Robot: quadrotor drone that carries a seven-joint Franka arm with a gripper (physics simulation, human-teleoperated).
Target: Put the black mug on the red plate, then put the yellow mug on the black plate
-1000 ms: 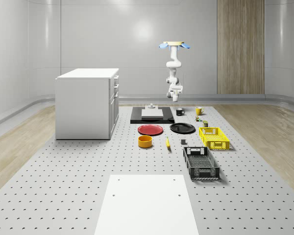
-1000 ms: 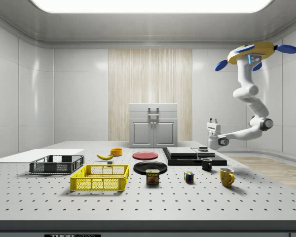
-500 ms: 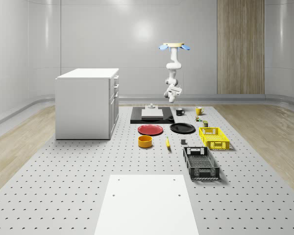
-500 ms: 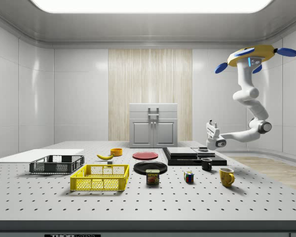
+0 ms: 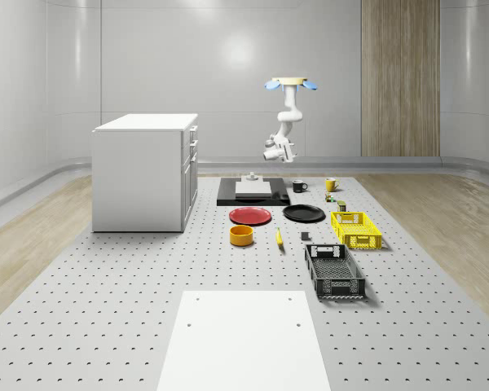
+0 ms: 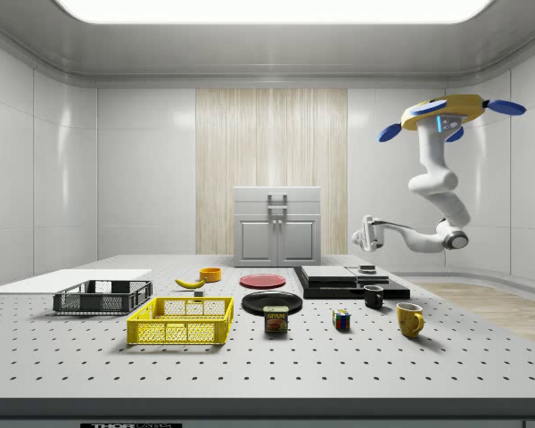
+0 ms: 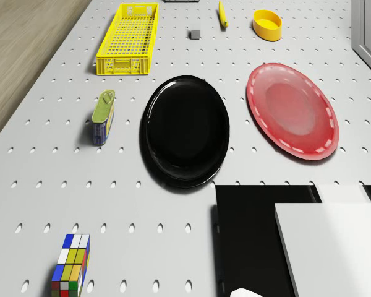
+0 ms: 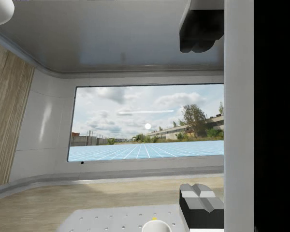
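Note:
The black mug stands on the table beside the black platform. The yellow mug stands a little apart from it. In front of the platform lie the red plate and the black plate, both bare. The drone hovers high over the table's far end. Its arm hangs down and my gripper is held in the air above the platform, well above both mugs. The fingers are open with nothing between them.
A white cabinet stands at the whole-scene view's left. A yellow basket, black basket, orange bowl, banana, tin can and colour cube sit on the table. A white sheet lies near the front.
The arm has swung the gripper up and toward the whole-scene view's left, away from above the black mug. The drone has shifted a little. Mugs and plates have not moved.

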